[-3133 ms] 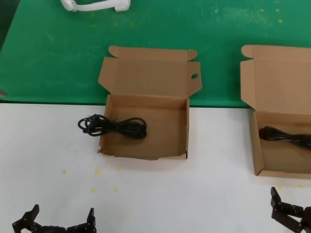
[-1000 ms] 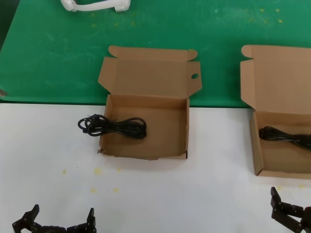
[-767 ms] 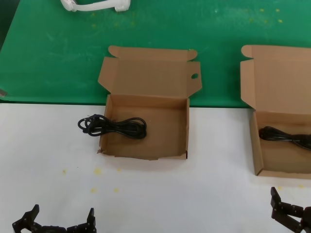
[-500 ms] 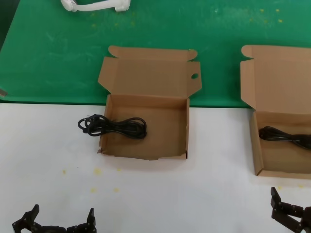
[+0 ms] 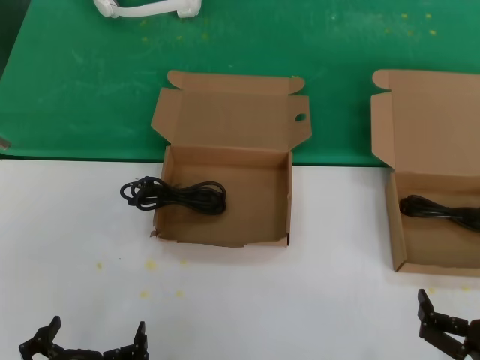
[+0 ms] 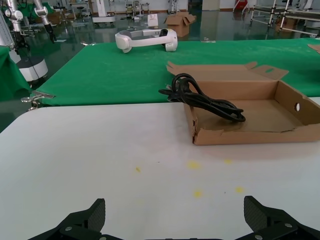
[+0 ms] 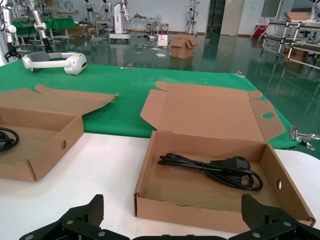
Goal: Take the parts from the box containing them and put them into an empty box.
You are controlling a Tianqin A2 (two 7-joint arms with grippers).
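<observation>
A brown box (image 5: 255, 217) with a round hole in its lid flap and a ragged front edge stands open at the middle. One black cable bundle (image 5: 176, 196) lies draped over its left wall, mostly inside, with its left end sticking out above the table; it also shows in the left wrist view (image 6: 205, 100). A second open box (image 5: 431, 135) stands at the right edge and holds another black cable (image 5: 439, 211), seen clearly in the right wrist view (image 7: 215, 167). My left gripper (image 5: 94, 334) is open and empty near the front edge. My right gripper (image 5: 450, 330) is open and empty in front of the right box.
A white plastic piece (image 5: 146, 7) lies far back on the green mat (image 5: 75, 90). The boxes' lids are folded back over the mat. The white table (image 5: 225, 300) has small yellow specks between the grippers and the boxes.
</observation>
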